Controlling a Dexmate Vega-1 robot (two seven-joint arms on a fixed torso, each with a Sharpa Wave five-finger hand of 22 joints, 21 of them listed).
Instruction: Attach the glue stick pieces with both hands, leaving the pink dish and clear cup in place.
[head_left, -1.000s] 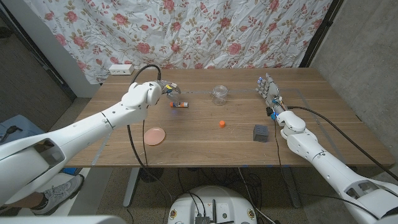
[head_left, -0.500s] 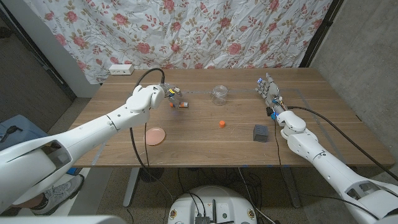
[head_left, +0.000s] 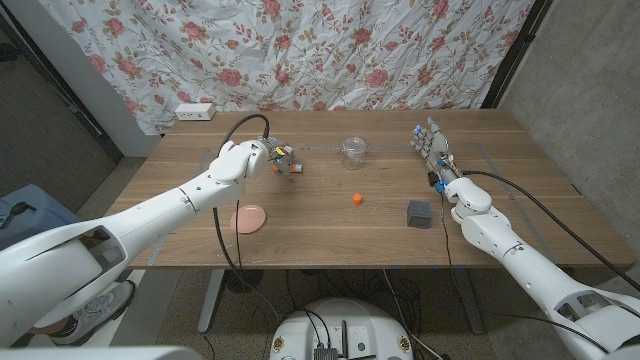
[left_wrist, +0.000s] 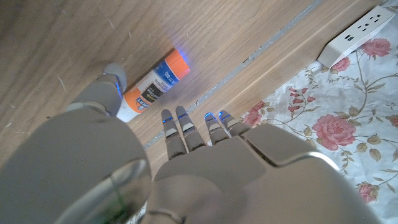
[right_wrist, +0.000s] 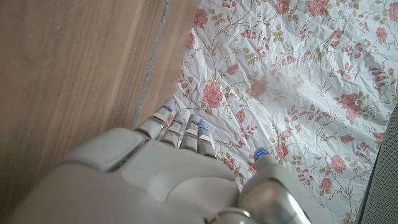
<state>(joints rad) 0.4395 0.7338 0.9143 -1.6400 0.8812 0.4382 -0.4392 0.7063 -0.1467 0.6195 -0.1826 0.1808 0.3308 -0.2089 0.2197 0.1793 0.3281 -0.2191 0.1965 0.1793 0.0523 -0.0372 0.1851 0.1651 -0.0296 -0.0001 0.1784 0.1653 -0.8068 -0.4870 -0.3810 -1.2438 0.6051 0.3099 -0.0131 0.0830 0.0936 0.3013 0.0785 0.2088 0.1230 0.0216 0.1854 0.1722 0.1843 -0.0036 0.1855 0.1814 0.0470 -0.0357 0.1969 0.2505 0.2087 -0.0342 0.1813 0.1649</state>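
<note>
Over the far-left part of the table (head_left: 330, 235), my left hand (head_left: 262, 153) hovers just above the glue stick (left_wrist: 153, 85), fingers spread, nothing held. Left wrist view: stick lies flat on the wood, orange at the far end, white at the near one, white label between; my thumb tip sits right beside its near end, whether touching I cannot tell. Small orange cap (head_left: 357, 199) lies alone mid-table, well apart from the stick. My right hand (head_left: 433, 150) stands at the far-right edge, fingers extended and apart, empty.

Clear cup (head_left: 352, 151) stands between my two hands, near the stick. Pink dish (head_left: 249, 217) lies nearer the front, under my left forearm's line.

Risks, as I judge them:
- Stick is round; a thumb nudge could roll it off toward the cup.
- Closing from above may pinch only one end and tip it.
- Carrying the stick toward the cap, forearm may sweep the dish.
- Right hand reaching for the cap passes near the cup.
</note>
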